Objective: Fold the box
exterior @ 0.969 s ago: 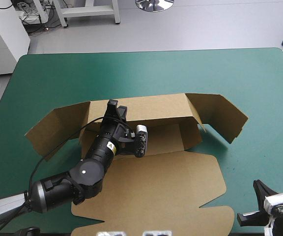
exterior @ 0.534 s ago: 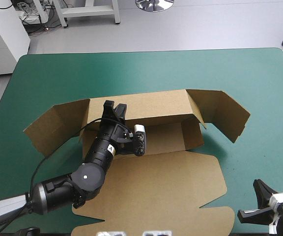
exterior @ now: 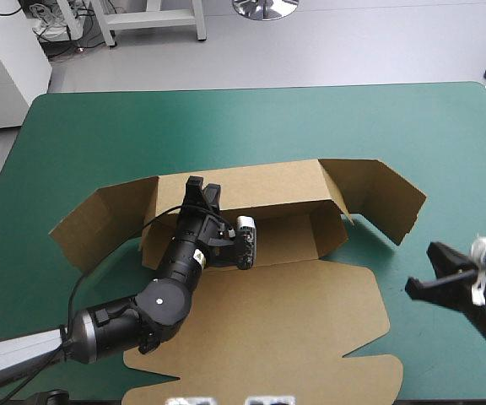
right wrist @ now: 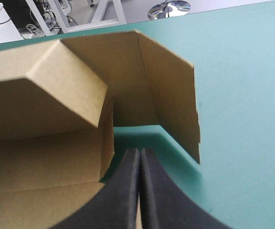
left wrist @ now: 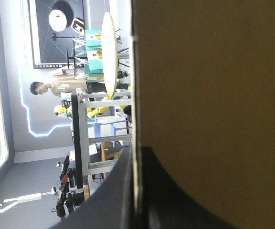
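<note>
Box (exterior: 294, 325) lies on the table (exterior: 268, 126), at its middle and reaching to the near edge. Surface: teal-green cover (exterior: 445, 152), flat and unmarked; grey floor (exterior: 353, 51) beyond the far edge.

Board condition: lid (exterior: 310, 295) flat toward the near edge; rear wall (exterior: 268, 181) raised; left flap (exterior: 99, 219) and right flap (exterior: 378, 198) standing and angled outward.

Left gripper (exterior: 199, 187) sits at the top of the rear wall, toward its left end. The high view does not settle its grip. The left wrist view does: the board's pale edge runs between the two black fingers (left wrist: 109, 191), clamped on the box.

Right gripper (right wrist: 140, 153) is above the cover near the right edge, beside the lid and clear of the board. The right wrist view shows its fingers pressed together, empty, pointing at the gap between the tray's end and the right flap.
</note>
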